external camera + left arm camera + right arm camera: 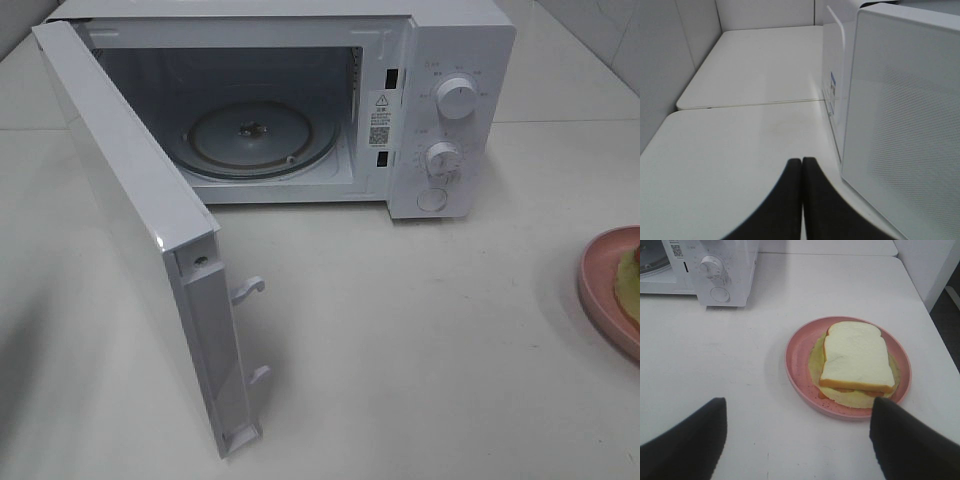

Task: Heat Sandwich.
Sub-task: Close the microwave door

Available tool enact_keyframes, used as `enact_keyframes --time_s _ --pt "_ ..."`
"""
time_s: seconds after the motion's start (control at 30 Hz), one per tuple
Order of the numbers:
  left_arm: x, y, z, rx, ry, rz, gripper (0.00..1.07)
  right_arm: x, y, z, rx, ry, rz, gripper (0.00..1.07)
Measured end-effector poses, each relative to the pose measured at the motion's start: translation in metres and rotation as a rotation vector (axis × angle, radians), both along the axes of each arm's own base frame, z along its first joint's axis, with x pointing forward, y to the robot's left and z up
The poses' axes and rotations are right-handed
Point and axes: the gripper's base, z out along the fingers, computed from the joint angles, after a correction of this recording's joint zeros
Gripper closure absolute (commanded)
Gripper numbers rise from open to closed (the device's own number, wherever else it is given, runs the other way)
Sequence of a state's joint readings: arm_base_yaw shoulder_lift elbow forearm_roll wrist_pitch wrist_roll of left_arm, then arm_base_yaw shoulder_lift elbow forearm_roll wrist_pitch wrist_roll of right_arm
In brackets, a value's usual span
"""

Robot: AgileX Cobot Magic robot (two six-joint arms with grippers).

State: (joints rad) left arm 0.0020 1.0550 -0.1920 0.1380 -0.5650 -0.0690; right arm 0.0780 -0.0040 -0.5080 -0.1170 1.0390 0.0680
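Sandwich (857, 356) on pink plate (796, 362), far right, just ahead of wide-open right gripper (797, 435); left gripper (802, 165) closed, empty, farther off.

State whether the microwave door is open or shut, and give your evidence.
Open. The microwave door is swung wide to the left, its latch hooks exposed, and the glass turntable inside the empty cavity is in plain view.

Even, soft overhead light, faint shadows beside the microwave (300, 110) door, dark tool tips blurred in wrist views.

microwave (300, 110) sticker (380, 118), QR code, print seemingly unreadable
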Motion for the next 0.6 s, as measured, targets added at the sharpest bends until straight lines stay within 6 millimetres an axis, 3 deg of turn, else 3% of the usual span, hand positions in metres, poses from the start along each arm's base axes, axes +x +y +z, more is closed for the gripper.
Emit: enact_keyframes --time_s 0.6 --pt "0.028 -0.062 -0.03 -0.006 0.073 -0.317 1.06 0.0 0.0 0.0 0.0 0.0 0.0 0.31"
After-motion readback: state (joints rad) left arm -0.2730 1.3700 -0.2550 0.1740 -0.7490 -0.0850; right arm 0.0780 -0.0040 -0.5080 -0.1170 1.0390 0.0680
